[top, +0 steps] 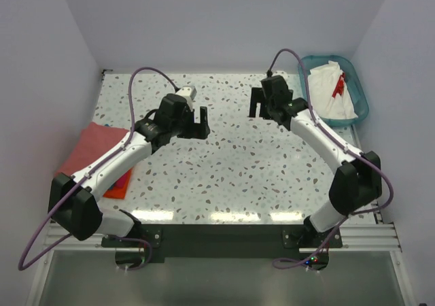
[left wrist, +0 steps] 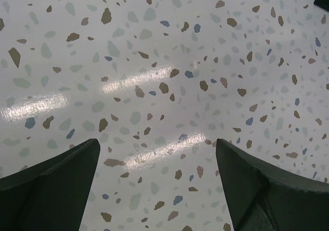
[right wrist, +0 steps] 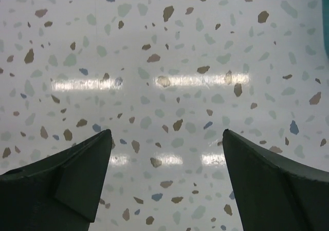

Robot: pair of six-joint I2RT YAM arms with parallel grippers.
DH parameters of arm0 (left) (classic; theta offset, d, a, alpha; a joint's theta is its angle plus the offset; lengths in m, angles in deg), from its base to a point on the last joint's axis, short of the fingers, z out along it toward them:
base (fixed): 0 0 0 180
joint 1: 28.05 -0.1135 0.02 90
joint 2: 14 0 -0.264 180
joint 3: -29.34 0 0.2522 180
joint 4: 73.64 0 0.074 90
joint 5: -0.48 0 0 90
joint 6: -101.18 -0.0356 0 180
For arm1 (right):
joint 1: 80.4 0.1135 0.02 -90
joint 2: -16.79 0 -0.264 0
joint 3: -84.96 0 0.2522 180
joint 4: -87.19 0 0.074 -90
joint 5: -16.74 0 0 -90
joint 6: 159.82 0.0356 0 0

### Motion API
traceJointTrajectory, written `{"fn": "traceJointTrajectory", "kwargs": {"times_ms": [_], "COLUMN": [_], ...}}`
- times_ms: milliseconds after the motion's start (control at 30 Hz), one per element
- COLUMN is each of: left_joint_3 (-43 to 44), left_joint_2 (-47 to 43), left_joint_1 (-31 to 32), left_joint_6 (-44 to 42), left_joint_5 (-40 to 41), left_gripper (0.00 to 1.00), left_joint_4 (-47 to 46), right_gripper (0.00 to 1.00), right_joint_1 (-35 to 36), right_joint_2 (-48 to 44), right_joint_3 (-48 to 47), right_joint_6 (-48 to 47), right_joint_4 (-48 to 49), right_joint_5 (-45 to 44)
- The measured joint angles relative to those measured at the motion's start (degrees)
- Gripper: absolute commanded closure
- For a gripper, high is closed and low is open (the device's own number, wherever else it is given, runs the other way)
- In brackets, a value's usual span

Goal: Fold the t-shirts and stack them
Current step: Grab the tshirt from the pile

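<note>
Both arms hover above the speckled table [top: 231,166], neither touching any cloth. Left gripper [top: 199,122] sits left of centre with jaws spread wide and nothing between them; its wrist view shows only bare terrazzo between the dark fingers [left wrist: 56,185]. Right gripper [top: 261,105] sits right of centre, a bit further back, jaws also wide apart and empty, fingers [right wrist: 272,185] framing bare tabletop. The two grippers face each other across the middle, well apart. White t-shirt [top: 325,92] lies crumpled inside the teal tub [top: 326,58] at the far right corner, with some red print [top: 338,86] showing (lettering too small to read). Salmon-pink t-shirt [top: 92,146] lies folded at the left edge of the table, partly under the left arm. An orange-red t-shirt [top: 121,183] peeks out just beside it on the near side, mostly hidden by the arm; can't tell whether the two overlap.
</note>
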Motion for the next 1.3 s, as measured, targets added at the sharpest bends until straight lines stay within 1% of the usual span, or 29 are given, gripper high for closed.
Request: {"fn": "traceJointTrajectory", "kwargs": {"times_ms": [100, 333, 433, 600, 867, 967, 1067, 1100, 1200, 1233, 1300], "left_joint_3": [0.0, 0.0, 0.0, 0.0, 0.0, 0.0, -0.02, -0.11, -0.57, -0.74, -0.85], "left_joint_2": [-0.13, -1.49, -2.16, -2.45, -2.45, -2.4, -2.25, -2.19, -1.99, -1.92, -1.75], "left_joint_1": [0.0, 0.0, 0.0, 0.0, -0.02, -0.07, -0.55, -0.94, -2.4, -2.8, -3.45], "left_joint_6": [-0.39, -1.03, -1.03, -1.03, -1.05, -1.05, -1.05, -1.05, -1.01, -1.01, -1.01], "left_joint_5": [0.22, 0.9, 1.22, 1.22, 1.22, 1.2, 0.76, 0.39, -1.36, -1.79, -2.51], "left_gripper": [0.0, 0.0, 0.0, 0.0, 0.0, 0.0, 0.0, 0.0, 0.0, 0.0, 0.0], "left_joint_4": [0.0, 0.02, 0.0, 0.0, 0.0, -0.02, -0.11, -0.17, -0.61, -0.7, -0.66], "right_gripper": [0.09, 0.12, 0.12, 0.12, 0.13, 0.15, 0.23, 0.28, 0.39, 0.48, 0.61], "right_joint_1": [-4.74, -22.16, -27.67, -31.95, -33.75, -34.16, -34.58, -34.67, -34.75, -34.73, -34.73], "right_joint_2": [7.56, 23.34, 29.09, 36.79, 47.93, 51.12, 52.85, 53.02, 53.64, 53.94, 54.66], "right_joint_3": [-7.85, -24.33, -30.34, -36.61, -43.47, -45.72, -46.77, -46.82, -47.82, -48.5, -50.01], "right_joint_6": [0.02, 2.56, 4.7, 6.54, 5.73, 4.7, 3.56, 3.32, 2.25, 1.88, 1.14], "right_joint_4": [0.66, 3.15, 4.46, 5.27, 5.35, 4.74, 4.61, 4.48, 3.8, 3.72, 3.08], "right_joint_5": [1.36, 0.96, -0.35, -3.54, -5.66, -6.1, -6.03, -5.95, -5.25, -4.87, -4.61]}}
